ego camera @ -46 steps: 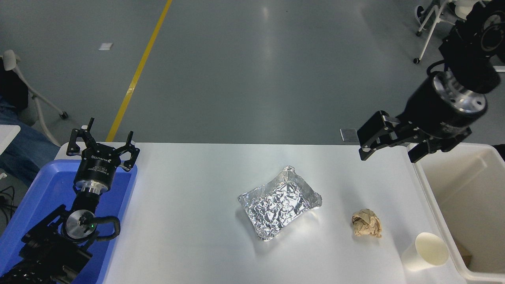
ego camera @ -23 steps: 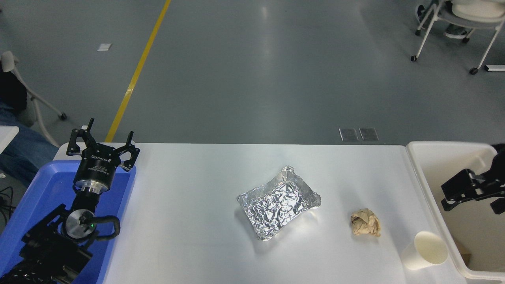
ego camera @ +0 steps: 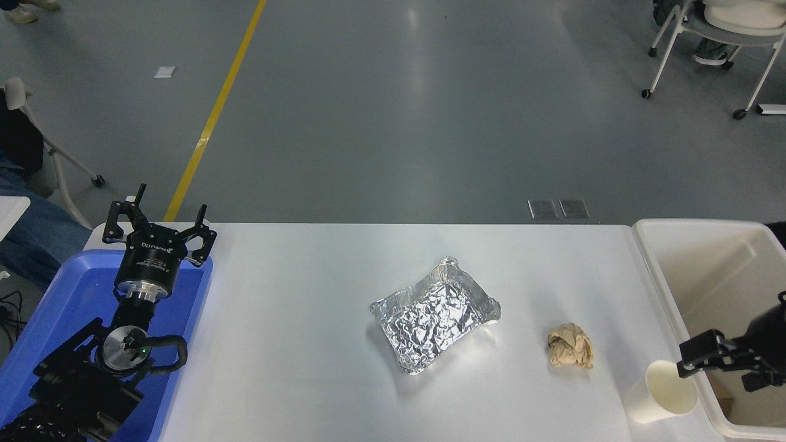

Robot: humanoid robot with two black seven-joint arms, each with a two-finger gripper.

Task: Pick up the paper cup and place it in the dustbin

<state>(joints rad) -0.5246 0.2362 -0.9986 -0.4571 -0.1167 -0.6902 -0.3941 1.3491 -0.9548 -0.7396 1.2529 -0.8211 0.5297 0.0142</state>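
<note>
Right pincer has dropped lower and nearer since half a second ago; it now hangs over the dustbin's near-left wall, just beside the paper cup. Fingers spread apart, nothing between them; leading fingertip close to the cup rim, contact not clear. Everything else unchanged.

Landmark = paper cup. It stands upright on the white surface at the near right corner, mouth open, just left of the dustbin wall.

Crumpled tan paper ball sits a bit left of the cup and slightly farther back, apart from it.

Foil tray is farther left again, mid-surface, well apart from the cup.

Dustbin runs along the cup's right side and extends back to the surface's far edge; a brown scrap shows inside near its near-left corner.

Left pincer is parked far left of the cup, over the blue tray, fingers spread wide, empty.

Beyond the surface: grey floor, a yellow line, a wheeled chair far back right.
</note>
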